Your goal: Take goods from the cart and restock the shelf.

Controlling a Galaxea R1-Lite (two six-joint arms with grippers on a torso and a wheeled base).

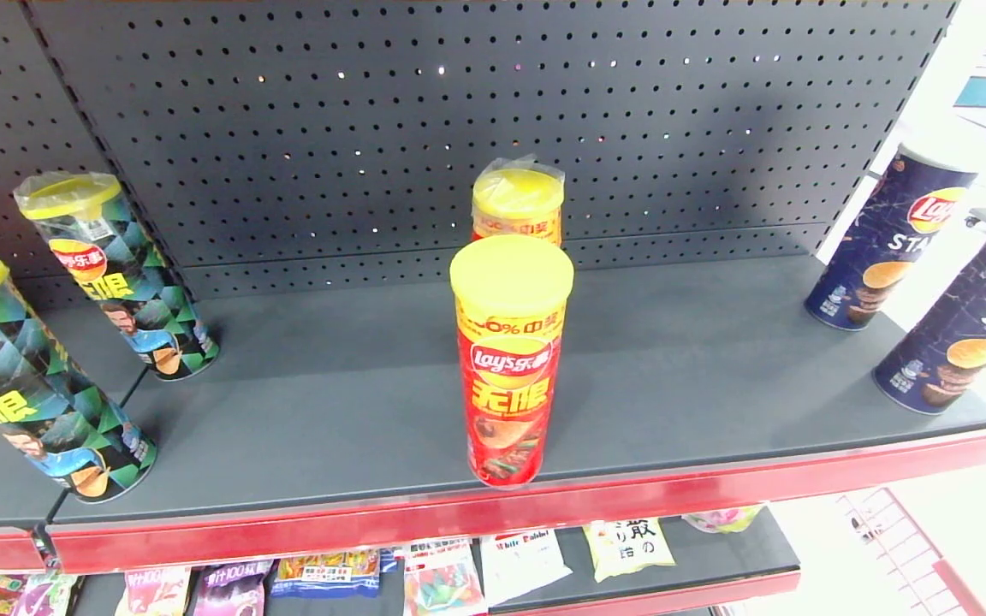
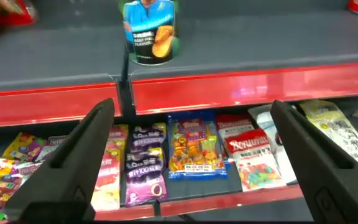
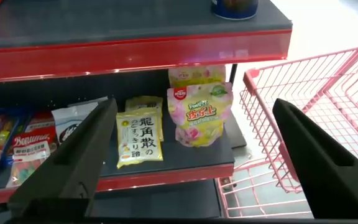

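Observation:
A red chips can (image 1: pixel 510 359) with a yellow lid stands at the front edge of the grey shelf (image 1: pixel 673 368), and a second one (image 1: pixel 517 201) stands behind it. The pink wire cart (image 3: pixel 316 93) stands to the right of the shelving, also seen low at the right in the head view as the cart (image 1: pixel 904 547). My left gripper (image 2: pixel 191 168) is open and holds nothing, facing the lower shelf's snack bags. My right gripper (image 3: pixel 194 162) is open and holds nothing, in front of the lower shelf's right end, with the cart beside it.
Two teal cans (image 1: pixel 121 274) (image 1: pixel 22 376) stand at the shelf's left, two dark blue cans (image 1: pixel 887 248) (image 1: pixel 964 325) at its right. The lower shelf (image 3: pixel 166 171) carries snack bags, among them a yellow bag (image 3: pixel 140 138) and a pink bag (image 3: pixel 199 112). Bare shelf lies either side of the red cans.

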